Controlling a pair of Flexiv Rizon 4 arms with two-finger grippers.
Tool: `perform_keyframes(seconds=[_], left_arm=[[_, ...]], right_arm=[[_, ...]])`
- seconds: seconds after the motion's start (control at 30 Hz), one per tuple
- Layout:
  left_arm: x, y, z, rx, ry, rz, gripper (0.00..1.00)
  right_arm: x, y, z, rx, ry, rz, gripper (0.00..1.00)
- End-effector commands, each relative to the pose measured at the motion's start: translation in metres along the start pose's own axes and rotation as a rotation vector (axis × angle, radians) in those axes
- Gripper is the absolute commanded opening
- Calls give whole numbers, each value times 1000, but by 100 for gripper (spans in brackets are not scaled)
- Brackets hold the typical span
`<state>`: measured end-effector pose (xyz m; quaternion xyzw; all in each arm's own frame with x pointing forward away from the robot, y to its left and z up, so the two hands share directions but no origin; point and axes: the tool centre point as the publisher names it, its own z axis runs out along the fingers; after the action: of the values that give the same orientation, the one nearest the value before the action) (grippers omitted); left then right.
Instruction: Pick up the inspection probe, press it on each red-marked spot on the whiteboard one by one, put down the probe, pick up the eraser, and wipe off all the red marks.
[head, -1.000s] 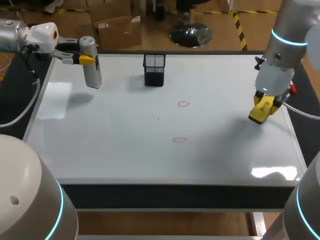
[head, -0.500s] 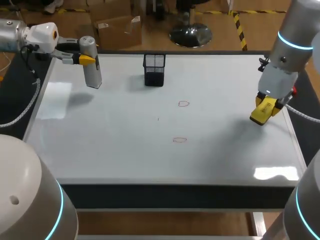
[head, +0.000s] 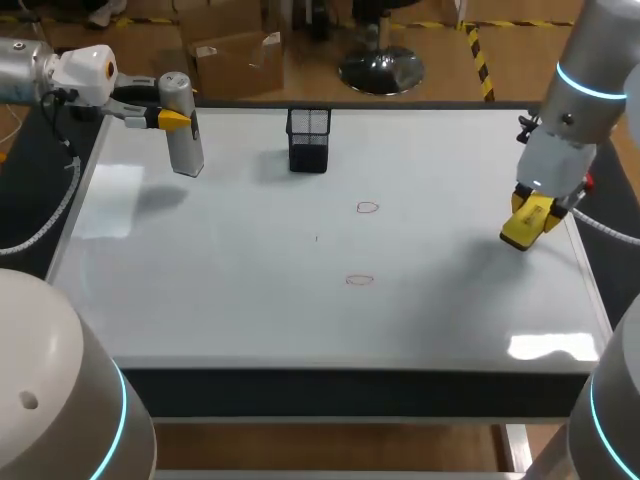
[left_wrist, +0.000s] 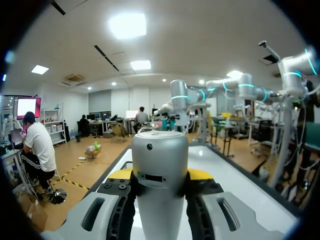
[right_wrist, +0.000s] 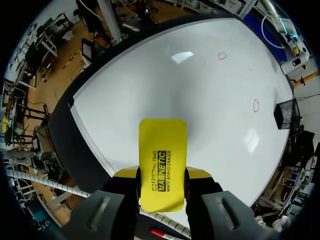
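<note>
The left claw (head: 174, 120) grips the silver probe (head: 184, 145) upright near the whiteboard's (head: 230, 300) far left corner. The right claw (head: 531, 213) clamps the yellow eraser (head: 520, 231) near the board's right edge, well apart from two red marks (head: 367, 208).

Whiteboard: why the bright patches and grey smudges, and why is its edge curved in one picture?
Head view: the glossy white whiteboard reflects overhead light as glare at its front right corner and left side; the grey patches are shadows of the arms. Right wrist view: the fisheye lens bows the board's straight edge; glare also shows ahead of the flat yellow eraser.
</note>
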<state>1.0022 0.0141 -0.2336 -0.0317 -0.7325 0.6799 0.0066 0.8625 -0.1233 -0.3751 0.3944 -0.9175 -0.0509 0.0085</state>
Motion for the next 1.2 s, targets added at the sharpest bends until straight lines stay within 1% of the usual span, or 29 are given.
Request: perform_keyframes(seconds=[0.03, 0.27, 0.4, 0.43, 0.5, 0.53, 0.6, 0.77, 0.97, 1.2], left_arm=[[14, -11, 5, -8, -22, 2, 0], [41, -27, 23, 5, -48, 18, 0], [53, -34, 40, 5, -80, 8, 0], [57, -37, 46, 8, -77, 13, 0], [60, -40, 54, 8, -97, 14, 0], [61, -42, 58, 18, -94, 13, 0], [65, -45, 70, 6, -105, 15, 0], [72, -50, 99, 7, -118, 16, 0], [80, -53, 140, 15, -88, 4, 0], [81, -54, 180, 38, -76, -14, 0]], right_arm=[[0, 0, 0, 3, 2, -2, 0], [0, 0, 0, 3, 2, -2, 0], [0, 0, 0, 3, 2, -2, 0], [0, 0, 0, 3, 2, -2, 0], [0, 0, 0, 3, 2, -2, 0], [0, 0, 0, 3, 2, -2, 0], [0, 0, 0, 3, 2, -2, 0], [0, 0, 0, 3, 2, -2, 0], [0, 0, 0, 3, 2, -2, 0], [0, 0, 0, 3, 2, -2, 0]])
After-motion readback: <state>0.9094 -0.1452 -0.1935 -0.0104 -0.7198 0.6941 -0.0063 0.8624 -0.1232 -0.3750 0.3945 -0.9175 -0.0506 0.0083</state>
